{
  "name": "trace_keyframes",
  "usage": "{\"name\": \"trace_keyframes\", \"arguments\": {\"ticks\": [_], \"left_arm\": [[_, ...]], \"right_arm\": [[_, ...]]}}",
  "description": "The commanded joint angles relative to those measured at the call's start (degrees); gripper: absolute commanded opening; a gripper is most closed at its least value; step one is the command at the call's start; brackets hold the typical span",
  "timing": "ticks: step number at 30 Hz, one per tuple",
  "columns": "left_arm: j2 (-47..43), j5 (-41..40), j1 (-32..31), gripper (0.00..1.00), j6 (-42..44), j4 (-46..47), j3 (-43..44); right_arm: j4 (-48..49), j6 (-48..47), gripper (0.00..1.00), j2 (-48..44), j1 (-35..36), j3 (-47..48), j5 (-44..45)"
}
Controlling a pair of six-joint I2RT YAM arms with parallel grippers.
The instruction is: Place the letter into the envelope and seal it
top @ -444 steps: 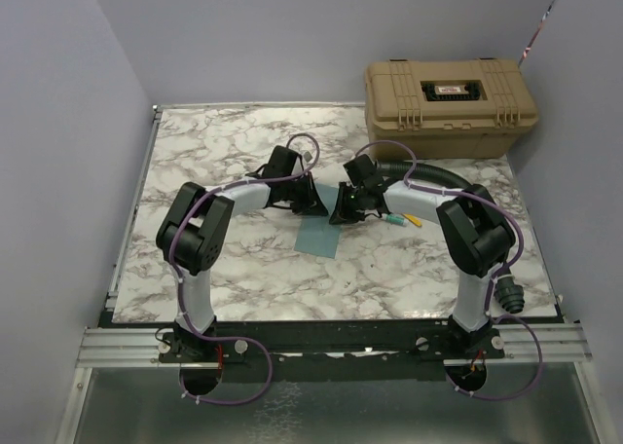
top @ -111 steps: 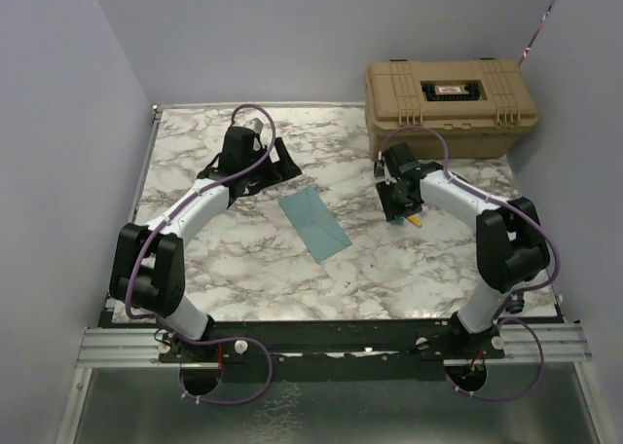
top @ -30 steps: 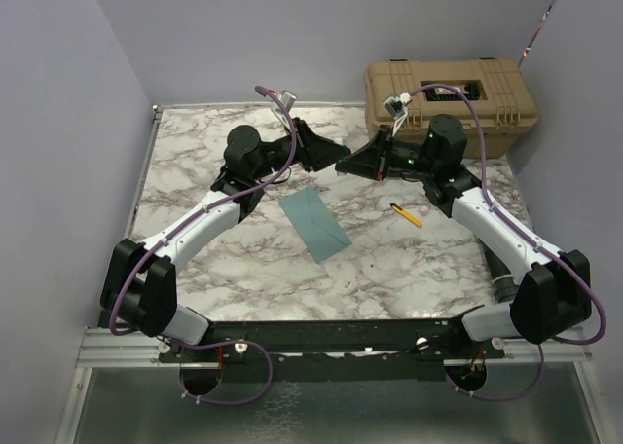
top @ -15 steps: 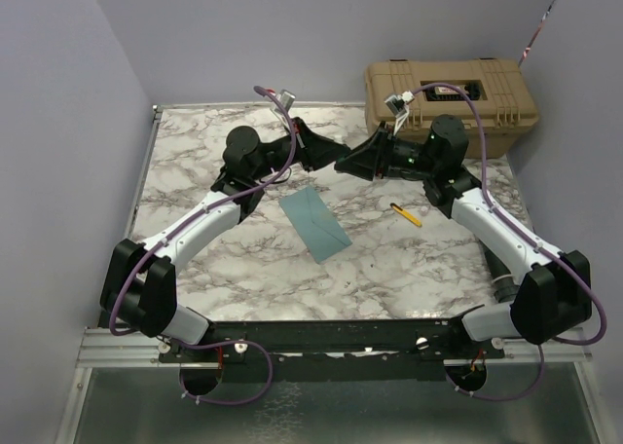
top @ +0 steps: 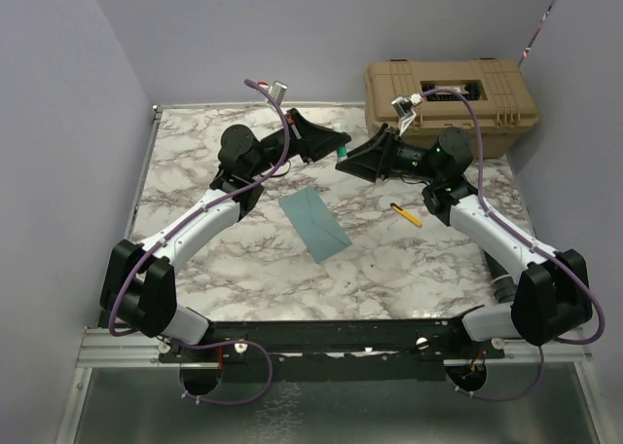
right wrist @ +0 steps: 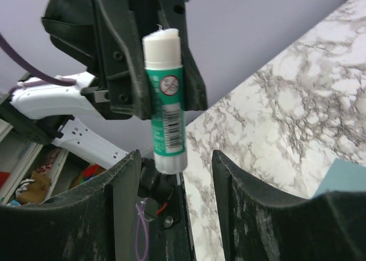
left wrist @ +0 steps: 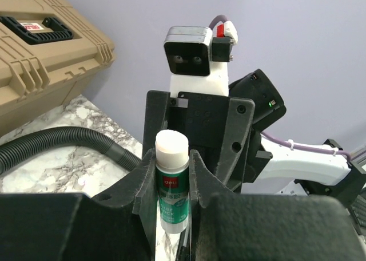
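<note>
Over marble (top: 389,259): glue (left wrist: 171,188) in L gripper (left wrist: 171,165)

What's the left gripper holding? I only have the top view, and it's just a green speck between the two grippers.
Observer: The left wrist view shows the left gripper clamped on a glue stick, which has a green body and a white top end.
Operator: Right one on it too?
Observer: No. In the right wrist view the right gripper is open, its fingers either side of the stick with gaps.
Operator: Any label?
Observer: "deli" on a red patch, readable in the left wrist view.
</note>
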Motion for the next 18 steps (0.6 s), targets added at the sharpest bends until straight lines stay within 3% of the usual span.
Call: {"name": "trace_keyframes", "arguments": {"ticks": [1, 3, 7, 10, 15, 18], "left_arm": [[-1.52, -2.69, 0.12, 0.00, -1.88, 3.33, 0.79], [-1.80, -3.60, 0.12, 0.00, -2.25, 3.79, 0.49], [-2.69, -6.60, 0.10, 0.00, -3.09, 4.20, -0.42], [-3.07, -9.67, 0.03, 0.00, -3.82, 4.20, -1.26], [-2.99, -13.13, 0.04, 0.00, -3.33, 3.85, -3.23], [-2.53, -12.36, 0.03, 0.00, -2.24, 3.85, -2.89]], "right_arm": [[11.93, 6.94, 0.54, 0.59, 0.15, -1.21, -1.25], [13.19, 7.98, 0.47, 1.43, 0.15, -0.88, -1.98], [13.09, 8.70, 0.20, 2.73, 0.15, 0.12, -2.35], [7.73, 5.46, 0.04, 3.38, 0.15, 1.92, -1.93], [-9.66, -11.26, 0.01, 4.30, 0.15, 6.89, 4.28], [-11.67, -14.09, 0.01, 5.62, 0.11, 9.24, 5.11]]}}
